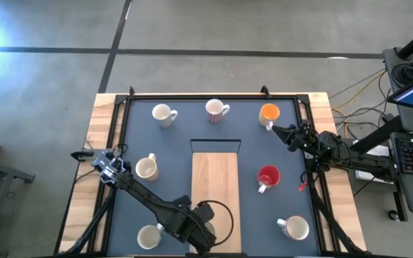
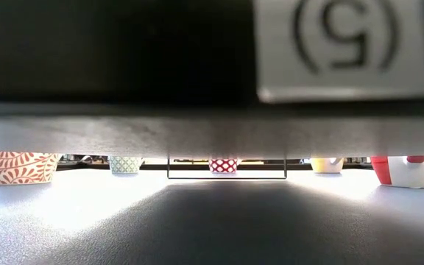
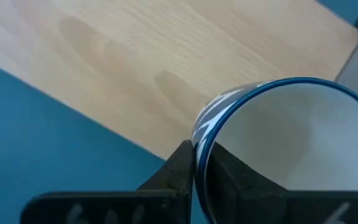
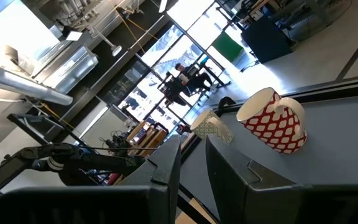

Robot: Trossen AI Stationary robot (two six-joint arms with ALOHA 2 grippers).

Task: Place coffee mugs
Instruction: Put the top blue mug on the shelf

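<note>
Left claw [image 1: 133, 169] is clamped on the rim of a white mug [image 1: 147, 168]. The left wrist view shows one finger [image 3: 180, 174] outside the wall and the other inside; that mug has a blue rim and blue-white striping, and its inside shows bare white. Beyond the claw in that view are light wood and blue mat. Right claw [image 1: 282, 132] hangs just beside the orange mug [image 1: 269, 113], its fingers slightly apart with nothing between them. I can't tell whether it touches the mug. The red mug [image 1: 268, 176] sits near the right claw, on the side away from the orange one. The red-patterned mug [image 1: 216, 110] is farther off, ahead of the right claw in its wrist view. Another white mug [image 1: 163, 115] is near the left claw toward the near edge. A third white mug [image 1: 150, 236] is by the left arm's base, and a fourth [image 1: 295, 228] is well apart from both claws at the near right corner. Count in the high view: besides the held mug, seven mugs, four white, one patterned, one orange, one red. All seven are upright on the dark mat [image 1: 171, 179], with nothing visible inside them. One wooden panel [image 1: 215, 193] lies between the two claws.
</note>
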